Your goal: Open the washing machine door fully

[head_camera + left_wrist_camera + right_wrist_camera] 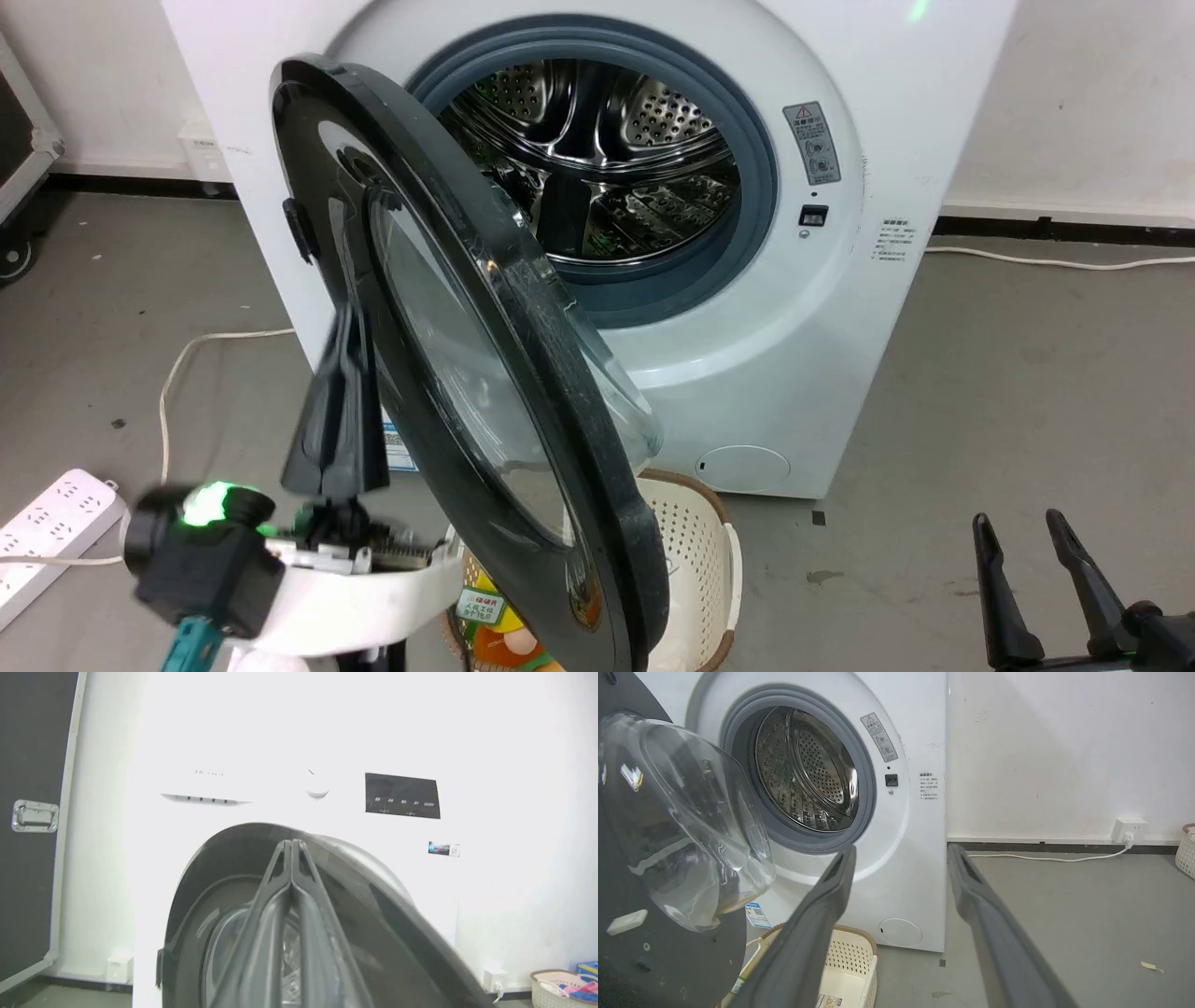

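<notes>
Half open, washing machine door stood out from washing machine. The left gripper, fingers together, seemingly touched its glossy outer face; that slick surface could let it skid off. The right gripper idled, fingers apart.

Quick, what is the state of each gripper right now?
Left gripper: closed, holding nothing, in front of the washing machine door.
Right gripper: open, empty.

Glare bleaches the washing machine white in the left wrist view, and the left pincer blurs in the head view.
</notes>
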Controlling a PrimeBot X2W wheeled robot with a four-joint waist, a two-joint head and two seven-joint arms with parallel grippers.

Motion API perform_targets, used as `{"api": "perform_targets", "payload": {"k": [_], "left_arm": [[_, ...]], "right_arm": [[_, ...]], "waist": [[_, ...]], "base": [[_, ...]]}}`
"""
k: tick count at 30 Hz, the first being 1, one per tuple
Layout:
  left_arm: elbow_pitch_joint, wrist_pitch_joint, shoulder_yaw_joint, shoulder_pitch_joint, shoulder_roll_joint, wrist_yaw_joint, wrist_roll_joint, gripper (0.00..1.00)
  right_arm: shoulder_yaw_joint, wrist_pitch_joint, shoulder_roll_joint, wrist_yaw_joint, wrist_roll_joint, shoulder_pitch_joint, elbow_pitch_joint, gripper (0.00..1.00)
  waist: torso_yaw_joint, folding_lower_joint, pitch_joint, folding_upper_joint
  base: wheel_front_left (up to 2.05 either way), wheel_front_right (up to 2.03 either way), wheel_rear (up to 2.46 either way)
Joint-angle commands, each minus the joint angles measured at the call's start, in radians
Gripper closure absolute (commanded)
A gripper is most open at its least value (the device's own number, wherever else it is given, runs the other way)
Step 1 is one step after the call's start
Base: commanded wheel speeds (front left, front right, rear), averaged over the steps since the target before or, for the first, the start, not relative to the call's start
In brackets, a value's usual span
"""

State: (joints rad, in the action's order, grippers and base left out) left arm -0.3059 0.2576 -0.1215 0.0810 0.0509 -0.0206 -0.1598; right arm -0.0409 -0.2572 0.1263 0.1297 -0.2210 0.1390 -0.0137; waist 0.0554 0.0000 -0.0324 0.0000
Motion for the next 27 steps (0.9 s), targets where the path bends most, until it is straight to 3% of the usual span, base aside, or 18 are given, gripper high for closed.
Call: {"api": "perform_targets", "payload": {"k": [1,6,12,20,27], "left_arm": [[-0.025,0.004,-0.011,0.019,0.000,-0.006,0.009,1.00],[-0.116,0.004,-0.106,0.047,0.000,0.006,0.060,1.00],[-0.116,-0.052,-0.275,0.037,0.000,0.061,0.094,1.00],[0.004,-0.214,-0.486,-0.013,-0.001,0.095,0.027,1.00],[0.146,-0.252,-0.525,-0.056,-0.001,0.066,-0.030,1.00]], "right_arm": [[-0.002,-0.004,-0.002,0.001,-0.005,0.002,0.005,0.00],[-0.002,-0.004,-0.006,0.001,-0.008,0.001,0.004,0.00],[-0.006,-0.004,-0.014,0.001,-0.007,0.002,0.003,0.00],[-0.009,-0.004,-0.024,0.001,-0.008,0.000,-0.005,0.00],[-0.005,-0.005,-0.027,0.001,-0.011,-0.003,-0.012,0.00]], "waist": [[0.000,0.0000,0.000,0.0000],[-0.001,0.0000,-0.003,0.0000],[0.000,0.0000,-0.002,0.0000],[0.008,0.0000,0.005,0.0000],[0.017,0.0000,0.010,0.0000]], "base": [[0.00,0.00,0.00],[0.00,0.00,0.00],[0.00,0.00,0.00],[0.00,0.00,0.00],[0.00,0.00,0.00]]}}
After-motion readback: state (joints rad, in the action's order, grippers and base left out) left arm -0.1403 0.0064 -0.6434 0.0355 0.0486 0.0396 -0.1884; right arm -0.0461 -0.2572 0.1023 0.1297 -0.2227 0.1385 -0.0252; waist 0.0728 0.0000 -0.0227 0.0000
